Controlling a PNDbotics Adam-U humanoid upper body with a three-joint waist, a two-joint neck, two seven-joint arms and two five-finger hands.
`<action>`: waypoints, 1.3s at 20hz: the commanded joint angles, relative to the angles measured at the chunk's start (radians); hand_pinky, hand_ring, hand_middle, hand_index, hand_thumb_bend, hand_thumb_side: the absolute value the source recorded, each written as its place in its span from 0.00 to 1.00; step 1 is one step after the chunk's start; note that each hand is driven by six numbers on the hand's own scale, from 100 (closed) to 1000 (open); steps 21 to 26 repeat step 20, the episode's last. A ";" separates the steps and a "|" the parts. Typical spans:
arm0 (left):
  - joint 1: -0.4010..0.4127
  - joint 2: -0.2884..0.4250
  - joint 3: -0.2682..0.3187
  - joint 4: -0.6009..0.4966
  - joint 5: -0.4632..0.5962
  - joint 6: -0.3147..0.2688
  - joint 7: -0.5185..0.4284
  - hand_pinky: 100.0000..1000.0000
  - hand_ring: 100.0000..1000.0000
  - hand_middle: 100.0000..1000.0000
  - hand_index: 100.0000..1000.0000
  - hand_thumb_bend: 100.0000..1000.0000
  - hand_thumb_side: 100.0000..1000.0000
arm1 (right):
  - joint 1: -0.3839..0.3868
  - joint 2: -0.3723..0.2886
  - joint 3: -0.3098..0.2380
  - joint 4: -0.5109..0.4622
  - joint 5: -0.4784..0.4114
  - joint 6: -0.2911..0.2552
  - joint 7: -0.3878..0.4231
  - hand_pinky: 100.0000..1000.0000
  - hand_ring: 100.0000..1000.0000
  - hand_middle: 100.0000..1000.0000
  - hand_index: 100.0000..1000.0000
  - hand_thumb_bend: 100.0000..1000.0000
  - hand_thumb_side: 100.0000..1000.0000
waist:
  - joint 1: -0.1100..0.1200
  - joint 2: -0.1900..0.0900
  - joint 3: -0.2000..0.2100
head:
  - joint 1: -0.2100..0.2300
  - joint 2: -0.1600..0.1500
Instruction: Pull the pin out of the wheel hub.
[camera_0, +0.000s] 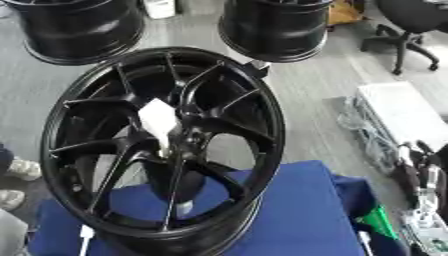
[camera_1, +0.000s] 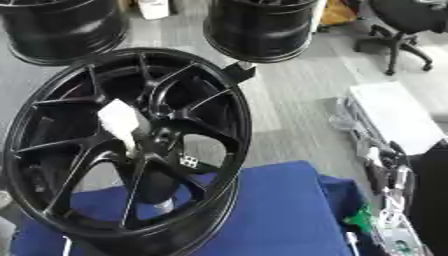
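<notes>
Two spare rims (camera_0: 79, 27) are being kept beyond the wheel hub (camera_0: 162, 145), its white pin (camera_0: 159, 121) seated; both hands are set partly open.

Of the robot's body the right gripper shows, and a plain black mass (camera_1: 435, 200), at the right eye view's right edge, probably an arm. No cables, screws or markings can be made out on it.
</notes>
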 joint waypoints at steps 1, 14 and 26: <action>-0.012 0.005 -0.007 -0.021 0.006 -0.004 -0.013 0.61 0.51 0.50 0.73 0.26 0.72 | 0.003 0.010 0.071 -0.089 0.011 -0.019 0.079 0.64 0.64 0.62 0.86 0.00 0.58 | 0.005 -0.009 0.003 | 0.001 0.002; -0.009 0.000 -0.018 -0.015 0.003 -0.015 -0.032 0.61 0.52 0.50 0.73 0.26 0.73 | 0.011 0.025 0.139 -0.112 -0.035 -0.010 0.169 0.63 0.62 0.59 0.83 0.00 0.65 | 0.022 -0.006 0.003 | 0.083 0.002; -0.010 -0.001 -0.022 -0.014 0.001 -0.015 -0.039 0.62 0.52 0.51 0.73 0.26 0.73 | 0.011 0.025 0.146 -0.111 -0.031 -0.002 0.180 0.63 0.62 0.58 0.83 0.00 0.66 | 0.023 -0.003 0.003 | 0.099 0.002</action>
